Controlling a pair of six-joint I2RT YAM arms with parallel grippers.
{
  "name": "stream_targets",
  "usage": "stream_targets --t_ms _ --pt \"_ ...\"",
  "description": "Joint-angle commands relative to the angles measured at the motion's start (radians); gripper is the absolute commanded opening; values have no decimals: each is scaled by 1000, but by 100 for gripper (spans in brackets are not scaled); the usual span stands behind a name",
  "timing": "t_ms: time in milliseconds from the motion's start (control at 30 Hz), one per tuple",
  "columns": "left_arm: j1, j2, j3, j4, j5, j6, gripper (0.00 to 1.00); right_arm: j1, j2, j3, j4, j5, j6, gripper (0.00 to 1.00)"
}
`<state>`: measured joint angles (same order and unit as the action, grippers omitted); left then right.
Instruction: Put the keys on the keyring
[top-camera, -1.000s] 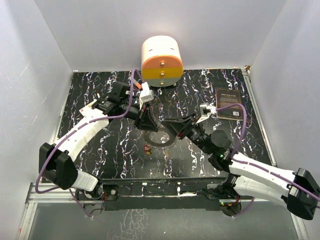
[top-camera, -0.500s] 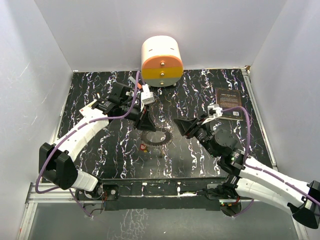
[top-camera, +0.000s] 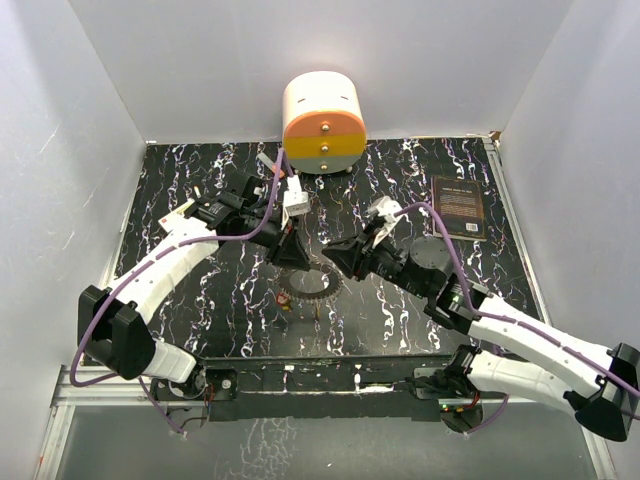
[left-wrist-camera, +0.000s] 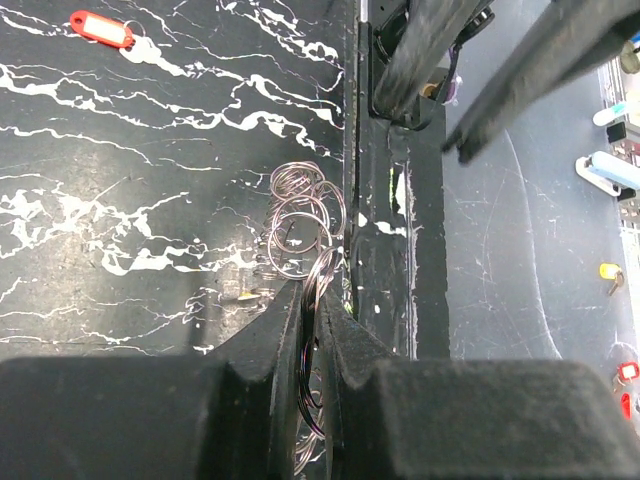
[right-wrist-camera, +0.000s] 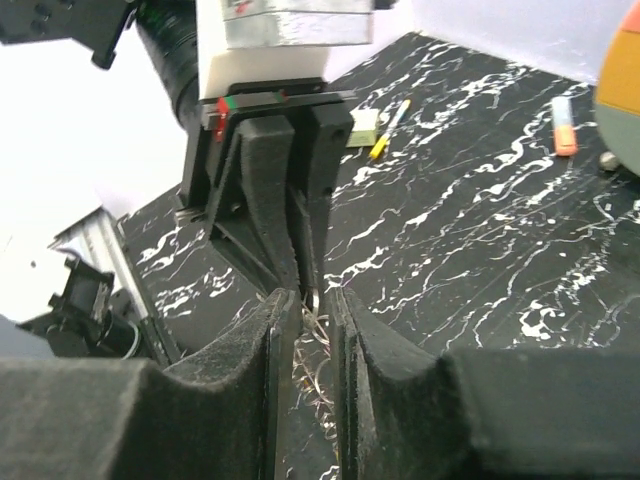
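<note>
The keyring, a bunch of silvery wire loops, is pictured above the middle of the black, white-veined table, where it is met by two tools from either side. The left tool is tilted well over to the side and is clamped on the ring. In the left wrist view its fingers are pressed almost together with a strand of wire pinched between them, and the other loops are fanned out in the air beyond the tips.

The right tool is set high on the opposite side, tip to tip with the left one. A narrow gap is seen between its fingers, and loops of the ring are seen inside that gap; whether they are pressed cannot be told.

Keys, small and coloured red and yellow, are seen hanging in the air just beside the ring at its near left side, held by neither tool. A red key is shown well apart from the ring in the left wrist view. A cream-and-orange drawer unit is placed at the table's far edge.
</note>
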<state>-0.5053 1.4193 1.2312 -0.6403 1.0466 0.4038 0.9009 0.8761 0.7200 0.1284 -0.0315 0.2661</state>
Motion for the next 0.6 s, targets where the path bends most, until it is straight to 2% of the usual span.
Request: stream_targets --t_ms 0,167,300,567 --pt "-19 -46 28 -52 42 58 0 -2 32 63 7 -131 -58 28" --pt "-34 -47 32 -71 27 79 0 -2 83 82 6 -186 -58 29" --pt "-38 -47 37 -77 23 85 0 -2 117 90 10 -209 -57 21" --pt "-46 -46 36 -87 18 95 0 -3 140 96 11 -210 -54 21"
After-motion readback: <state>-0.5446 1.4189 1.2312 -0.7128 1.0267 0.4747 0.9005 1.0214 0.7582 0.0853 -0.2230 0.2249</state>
